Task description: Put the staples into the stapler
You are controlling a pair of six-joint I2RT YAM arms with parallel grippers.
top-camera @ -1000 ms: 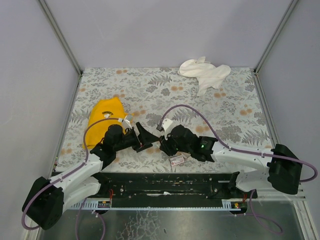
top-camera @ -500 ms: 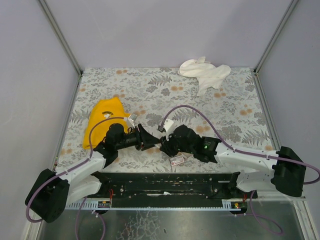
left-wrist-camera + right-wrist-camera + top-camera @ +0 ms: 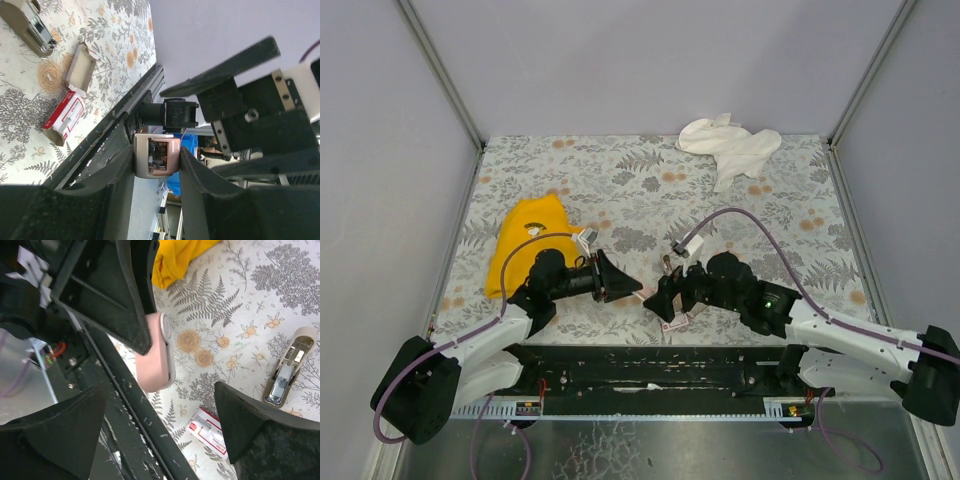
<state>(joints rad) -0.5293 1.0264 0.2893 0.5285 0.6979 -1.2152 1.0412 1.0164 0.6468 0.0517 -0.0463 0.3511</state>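
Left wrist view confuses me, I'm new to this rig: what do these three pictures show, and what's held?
Two robot arms share a table. The overhead picture looks down on both; each wrist picture is shot from one arm's wrist. In the left wrist view, the left fingers pinch the pink stapler. The right fingers stand open, empty. On the flowered table lie the red staple box, a cardboard tray beside it, a beige piece, a yellow cloth and a white cloth.
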